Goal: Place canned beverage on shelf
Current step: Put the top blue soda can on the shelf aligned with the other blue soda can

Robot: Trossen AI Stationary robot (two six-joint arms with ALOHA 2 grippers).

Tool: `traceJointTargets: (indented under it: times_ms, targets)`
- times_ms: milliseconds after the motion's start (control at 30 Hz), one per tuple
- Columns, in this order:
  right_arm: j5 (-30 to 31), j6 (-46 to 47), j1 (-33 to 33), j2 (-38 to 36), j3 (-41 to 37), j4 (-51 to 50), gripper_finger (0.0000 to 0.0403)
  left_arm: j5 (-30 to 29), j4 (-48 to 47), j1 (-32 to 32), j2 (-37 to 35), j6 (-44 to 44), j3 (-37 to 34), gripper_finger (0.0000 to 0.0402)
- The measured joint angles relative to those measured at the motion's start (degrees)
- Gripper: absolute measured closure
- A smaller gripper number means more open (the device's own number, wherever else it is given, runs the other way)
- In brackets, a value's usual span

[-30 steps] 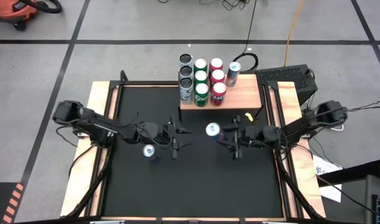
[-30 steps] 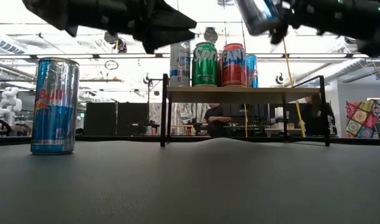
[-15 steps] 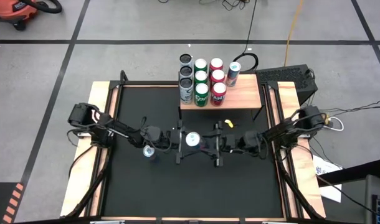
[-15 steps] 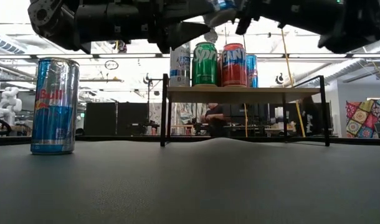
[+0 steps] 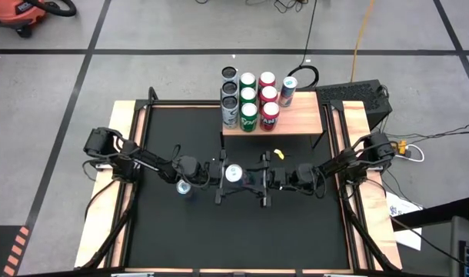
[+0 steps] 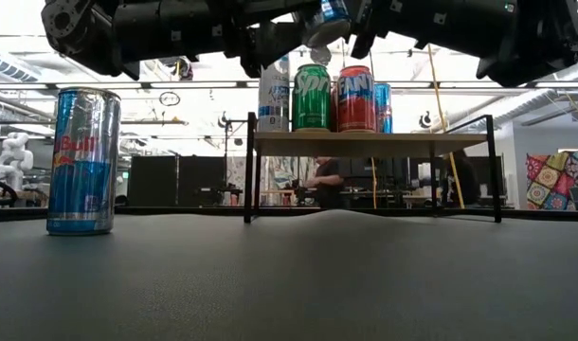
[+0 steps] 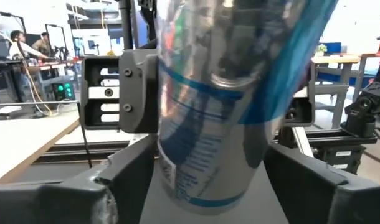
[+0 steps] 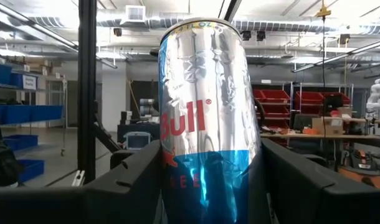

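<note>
Since earlier frame, right gripper (image 5: 254, 178) carries Red Bull can (image 5: 234, 173) leftward to table centre, meeting left gripper (image 5: 217, 177). Right jaws clasp can; left jaws spread around it, grip unclear. Handover underway. Shelf (image 5: 296, 121) already holds several cans; second Red Bull can (image 5: 184, 187) waits on table.

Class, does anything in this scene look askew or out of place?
One Red Bull can is held slightly tilted in mid-air over the table by the right tool, the open left tool flanking it. The shelf cans stand upright.
</note>
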Motion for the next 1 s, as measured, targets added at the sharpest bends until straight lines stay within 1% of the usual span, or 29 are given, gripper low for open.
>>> traceJointTargets:
  times_ms: [133, 267, 433, 767, 1000]
  targets:
    - [2.0, 1.1, 0.0, 0.0, 0.0, 0.0, 0.0181, 0.2, -0.1, 0.5, 0.0, -0.4, 0.0, 0.0136]
    - [2.9, 1.4, 0.0, -0.1, 0.0, 0.0, 0.0181, 0.1, -1.4, 0.6, 0.0, -0.3, 1.0, 0.0150]
    - [2.9, 1.5, 0.0, -0.2, 0.0, -0.2, 0.0181, 0.2, -3.6, 0.5, -0.1, -0.2, 2.3, 0.0152]
    - [3.2, 1.3, 0.0, -0.1, 0.0, -2.0, 0.0181, 0.2, -5.2, 0.5, -0.1, -0.2, 2.4, 0.0153]
    - [4.5, 1.3, 0.0, -0.1, 0.0, -3.5, 0.0181, 0.0, -6.5, 0.5, 0.0, -0.2, 2.4, 0.0153]
